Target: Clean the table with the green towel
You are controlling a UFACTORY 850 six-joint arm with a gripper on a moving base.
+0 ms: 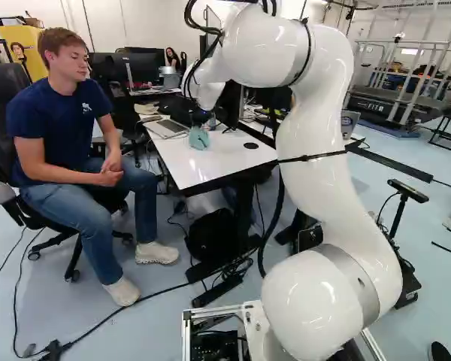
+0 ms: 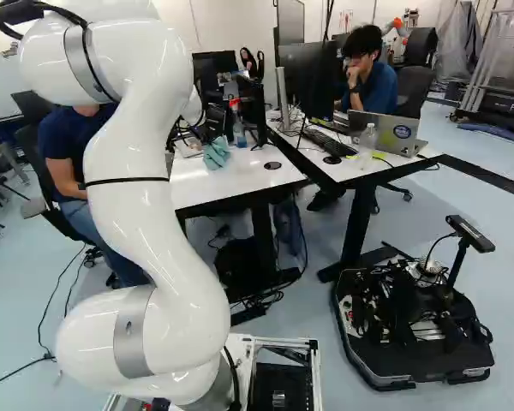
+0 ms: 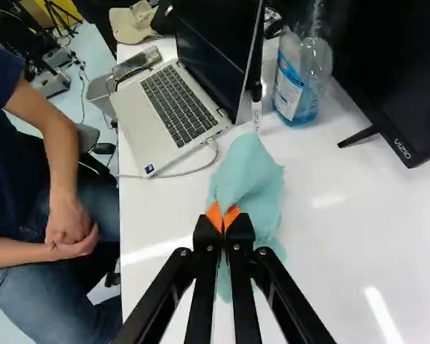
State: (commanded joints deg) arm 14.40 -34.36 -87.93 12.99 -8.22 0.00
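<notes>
Pale green cloth towel [image 3: 251, 183], one, bunched on the white-topped table [image 1: 203, 169].
Black two-finger gripper [image 1: 199, 128], one, orange pads [image 3: 213, 215] clenched on a fold of the towel; the rest of the cloth spreads on the tabletop ahead of and beneath the fingers. Containers: two clear plastic bottles. First [image 3: 301, 82], blue-labelled, red-capped, upright beyond the towel, near the black monitor [image 3: 394, 79]; second [image 2: 367, 144] on the adjoining desk [image 2: 347, 174]. Contents of both: cannot tell. Also by the towel: one open silver laptop [image 3: 165, 111], one phone [image 3: 137, 64] beside it, one white marker [image 3: 256, 111].
</notes>
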